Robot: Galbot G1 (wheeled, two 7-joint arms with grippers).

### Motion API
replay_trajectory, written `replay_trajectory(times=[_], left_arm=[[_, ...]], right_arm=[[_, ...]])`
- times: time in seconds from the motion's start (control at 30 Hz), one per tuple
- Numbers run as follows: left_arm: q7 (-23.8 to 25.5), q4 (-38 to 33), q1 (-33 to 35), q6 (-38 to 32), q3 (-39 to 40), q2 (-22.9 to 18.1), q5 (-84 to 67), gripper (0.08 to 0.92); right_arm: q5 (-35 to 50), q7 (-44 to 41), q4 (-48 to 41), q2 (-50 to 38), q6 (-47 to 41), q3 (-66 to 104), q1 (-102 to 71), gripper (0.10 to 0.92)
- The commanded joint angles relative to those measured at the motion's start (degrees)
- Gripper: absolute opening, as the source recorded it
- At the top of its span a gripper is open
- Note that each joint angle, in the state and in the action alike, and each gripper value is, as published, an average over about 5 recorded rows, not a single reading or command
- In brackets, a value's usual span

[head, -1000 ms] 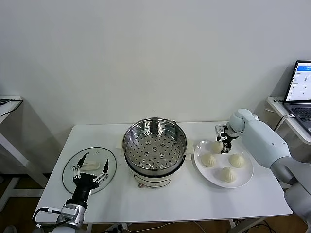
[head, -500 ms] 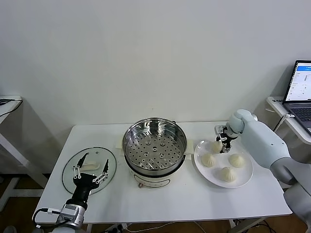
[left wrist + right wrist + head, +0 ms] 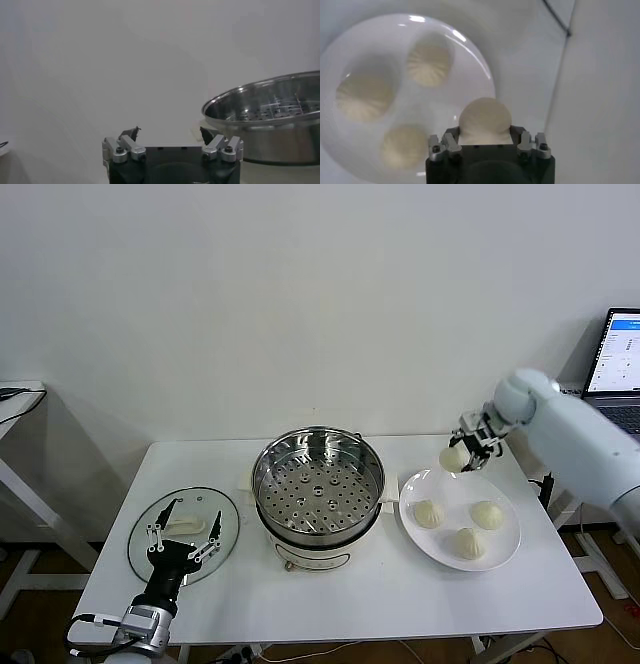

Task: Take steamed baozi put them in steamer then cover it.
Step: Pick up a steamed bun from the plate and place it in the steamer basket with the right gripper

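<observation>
My right gripper is shut on one cream-white baozi and holds it in the air above the far edge of the white plate; the bun also shows between the jaws in the right wrist view. Three baozi lie on the plate, also in the right wrist view. The steel steamer stands mid-table with its perforated tray bare; its rim shows in the left wrist view. The glass cover lies flat at the left. My left gripper is open above the cover.
A laptop sits on a side table at the far right. Another side table's edge is at the far left. The white table's front edge lies near me.
My right gripper has risen from the plate with a baozi in it and now holds it in the air. The left arm has not moved.
</observation>
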Motion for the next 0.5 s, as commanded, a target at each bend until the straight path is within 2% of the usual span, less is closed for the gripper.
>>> replay_trajectory(times=[0.03, 0.27, 0.5], left_arm=[[0.0, -0.2, 0.2, 0.1, -0.1, 0.1, 0.0, 0.823], [0.0, -0.3, 0.4, 0.1, -0.6, 0.3, 0.0, 0.823], [0.1, 0.1, 0.4, 0.0, -1.3, 0.4, -0.2, 0.823]], right_arm=[[8.3, -2.4, 19.1, -4.0, 11.6, -16.6, 20.1, 0.687], [9.6, 1.8, 23.3, 5.9, 18.5, -26.2, 28.8, 0.687], [7.4, 4.7, 19.0, 17.5, 23.1, -29.1, 28.3, 0.687]])
